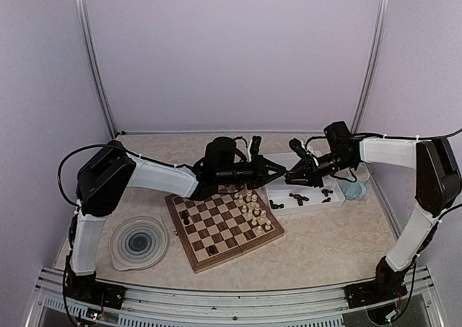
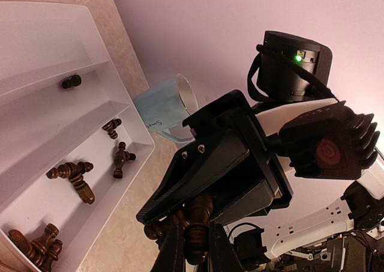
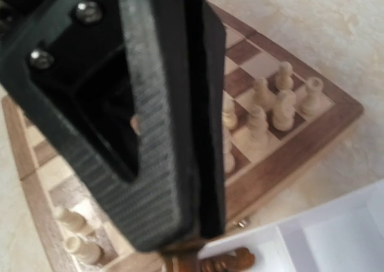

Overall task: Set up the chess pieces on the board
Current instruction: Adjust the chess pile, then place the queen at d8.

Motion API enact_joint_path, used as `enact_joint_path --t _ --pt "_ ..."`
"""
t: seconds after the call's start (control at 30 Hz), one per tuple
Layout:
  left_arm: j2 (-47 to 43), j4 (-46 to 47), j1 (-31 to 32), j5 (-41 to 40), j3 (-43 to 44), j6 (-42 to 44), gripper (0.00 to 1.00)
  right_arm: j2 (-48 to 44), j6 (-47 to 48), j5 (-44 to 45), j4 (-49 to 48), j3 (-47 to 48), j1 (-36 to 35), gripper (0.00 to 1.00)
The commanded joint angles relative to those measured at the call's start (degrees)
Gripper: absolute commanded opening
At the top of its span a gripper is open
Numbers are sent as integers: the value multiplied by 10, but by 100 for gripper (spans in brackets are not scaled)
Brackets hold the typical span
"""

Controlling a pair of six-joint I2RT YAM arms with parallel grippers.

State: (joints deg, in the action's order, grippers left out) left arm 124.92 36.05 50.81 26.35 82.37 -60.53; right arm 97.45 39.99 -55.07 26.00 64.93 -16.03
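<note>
Dark chess piece point(image 2: 198, 227) pinched by left fingers point(image 2: 174, 254); right fingers point(image 3: 162, 134) narrowly parted at its top, grip unclear.

Pretty clearly a robotics lab cell. Plain lilac walls point(image 1: 231, 53) and metal corner posts point(image 1: 94, 60) box in the table point(image 1: 325, 247), and two robot arms point(image 1: 159, 177) sit bolted to an aluminium rail point(image 1: 216, 296) along the table's near edge.

Left fingers point(image 1: 273, 169) pinched shut, tip-to-tip with right fingers point(image 1: 297, 174).

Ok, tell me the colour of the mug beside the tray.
Pale blue mug, white inside; clearest in the left wrist view.
</note>
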Motion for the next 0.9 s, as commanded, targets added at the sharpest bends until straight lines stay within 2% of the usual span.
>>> enact_joint_path --t 0.0,0.03,0.13,0.27,0.5,0.6,0.73,0.87 --pt "0 21 -43 -8 29 12 0 17 -31 182 26 -12 58 15" --pt "5 19 -42 -12 33 15 0 16 -37 201 20 -13 62 17" --pt "7 7 -39 -24 42 23 0 3 -43 253 2 -29 69 34" --pt "14 -4 -33 -30 54 31 0 -23 -37 267 -9 -49 73 42" --pt "16 -34 -26 -29 61 57 0 -23 -39 247 -5 -52 74 46" --pt "-14 -135 -27 -30 73 125 0 -25 -46 234 -3 -45 74 46" --pt "-78 -339 -29 -55 102 251 0 -35 -63 230 9 -23 74 46" --pt "-135 -561 -26 -131 137 391 0 -42 -84 235 12 1 74 47"
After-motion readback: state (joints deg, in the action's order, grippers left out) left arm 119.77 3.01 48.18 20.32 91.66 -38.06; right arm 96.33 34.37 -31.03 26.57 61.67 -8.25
